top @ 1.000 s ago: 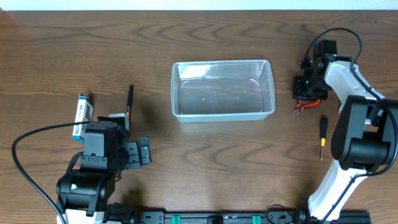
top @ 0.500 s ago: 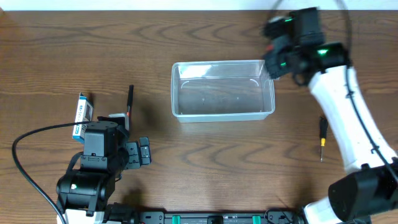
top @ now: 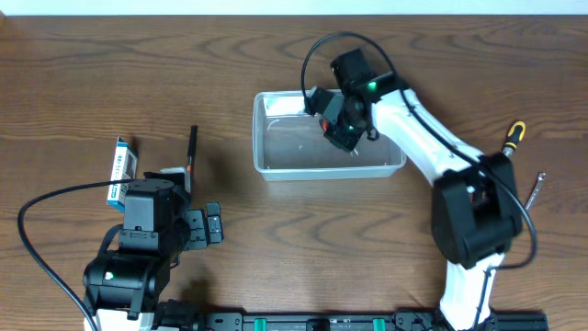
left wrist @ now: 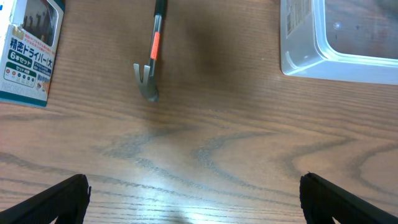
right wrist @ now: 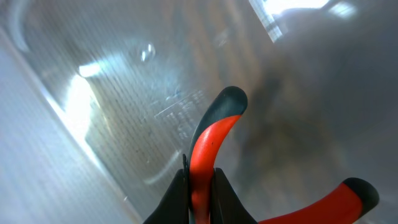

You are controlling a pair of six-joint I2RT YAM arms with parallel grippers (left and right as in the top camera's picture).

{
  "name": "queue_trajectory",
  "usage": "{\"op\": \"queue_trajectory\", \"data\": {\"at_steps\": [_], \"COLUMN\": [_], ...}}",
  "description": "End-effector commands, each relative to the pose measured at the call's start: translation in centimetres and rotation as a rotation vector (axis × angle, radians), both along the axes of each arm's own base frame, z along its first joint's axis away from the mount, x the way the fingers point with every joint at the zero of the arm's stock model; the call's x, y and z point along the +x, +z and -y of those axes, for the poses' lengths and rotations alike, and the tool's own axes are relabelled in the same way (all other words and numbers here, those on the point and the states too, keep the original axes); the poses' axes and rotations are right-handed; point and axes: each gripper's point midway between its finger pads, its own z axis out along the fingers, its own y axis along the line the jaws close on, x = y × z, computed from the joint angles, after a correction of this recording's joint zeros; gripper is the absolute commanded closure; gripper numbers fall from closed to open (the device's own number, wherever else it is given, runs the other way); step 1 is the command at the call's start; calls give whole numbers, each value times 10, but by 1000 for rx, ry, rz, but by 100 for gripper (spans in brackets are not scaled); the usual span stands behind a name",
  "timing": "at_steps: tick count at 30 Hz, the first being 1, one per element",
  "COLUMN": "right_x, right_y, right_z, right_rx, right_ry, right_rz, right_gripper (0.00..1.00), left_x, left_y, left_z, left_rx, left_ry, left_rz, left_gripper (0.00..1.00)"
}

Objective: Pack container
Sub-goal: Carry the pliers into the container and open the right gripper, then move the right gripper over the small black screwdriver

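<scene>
Right arm is stretched across the counter (top: 110, 64) and over the container (top: 259, 138), which sits about mid-counter toward the far edge. The right end effector (top: 338, 129) hangs over the middle of the tub. From the right wrist cam you can see it's clamped onto one handle of a pair of pliers (right wrist: 211, 146), red grips with dark tips. The two fingers (right wrist: 176, 194) pinch that handle from either side, and the other handle sticks out toward the lower right. Behind the pliers there's only the tub's clear floor (right wrist: 124, 93). Can't tell whether the pliers touch the bottom or hang just above it.

Left arm is parked at the near left corner. The left end effector (left wrist: 196, 199) is spread wide with nothing in it, just bare wood between the fingertips. Ahead of it lies a small claw-headed pry tool (left wrist: 148, 84) with a black handle and an orange band. A blue-and-white screwdriver set box (left wrist: 25, 56) sits well off to the tool's left. The container's near left corner (left wrist: 311, 59) shows off to the right.

Over by the right arm, a yellow-and-black tool handle (top: 511, 136) pokes out on the counter, well clear of the tub.
</scene>
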Motion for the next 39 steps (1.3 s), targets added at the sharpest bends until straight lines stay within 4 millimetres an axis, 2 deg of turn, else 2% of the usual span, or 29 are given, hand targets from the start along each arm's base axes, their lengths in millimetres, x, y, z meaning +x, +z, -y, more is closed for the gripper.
{"op": "queue_trajectory", "data": {"at_steps": [1, 4, 5, 6, 8, 10, 12, 14, 16, 19, 20, 21, 22, 23, 25, 28, 30, 32, 35, 39], "right_x": [-7, -13, -13, -13, -10, -5, 5, 19, 37, 63, 67, 68, 66, 61, 49, 24, 7, -8, -37, -91], "right_y": [-15, -23, -23, -23, -21, -18, -7, 18, 56, 125, 149, 166, 185, 204, 219, 229, 230, 228, 221, 208], "right_z": [-1, 2, 2, 2, 2, 2, 3, 7, 17, 51, 67, 80, 98, 127, 169, 228, 257, 273, 286, 293], "right_rx": [2, -13, -15, -15, -14, -17, -20, -31, -37, -26, -5, 20, 56, 100, 134, 134, 115, 113, 108, 89], "right_ry": [34, 33, 30, 30, 29, 17, -37, -112, -218, -502, -606, -683, -772, -916, -1101, -1326, -1417, -1465, -1516, -1599], "right_rz": [-47, -81, -84, -84, -73, -55, -27, 22, 102, 258, 301, 324, 344, 348, 332, 299, 276, 238, 162, 56], "right_gripper": [91, 82, 77, 66, 57, 57, 57, 57, 56, 51, 45, 12, 1, 1, 1, 1, 1, 1, 1, 1], "left_x": [1, 1, 1, 1, 1, 1, 1, 1, 1, 1, 2, 2, 2, 2, 2, 2, 2, 2, 2, 2], "left_y": [4, 4, 4, 4, 4, 4, 4, 4, 4, 4, 4, 4, 4, 4, 4, 4, 4, 4, 4, 4], "left_z": [-3, -3, -3, -3, -3, -3, -3, -3, -3, -3, -3, -3, -3, -3, -3, -3, -3, -3, -3, -3], "left_rx": [4, 4, 5, 5, 5, 5, 5, 5, 5, 5, 5, 5, 5, 5, 5, 5, 5, 5, 5, 5], "left_ry": [19, 19, 19, 19, 19, 19, 19, 19, 19, 19, 19, 19, 20, 19, 19, 19, 19, 19, 19, 19], "left_rz": [9, 9, 9, 9, 10, 10, 10, 10, 10, 10, 10, 11, 11, 11, 11, 11, 11, 11, 11, 11], "left_gripper": [2, 2, 2, 2, 2, 2, 2, 2, 2, 2, 2, 2, 2, 2, 2, 2, 2, 2, 2, 2]}}
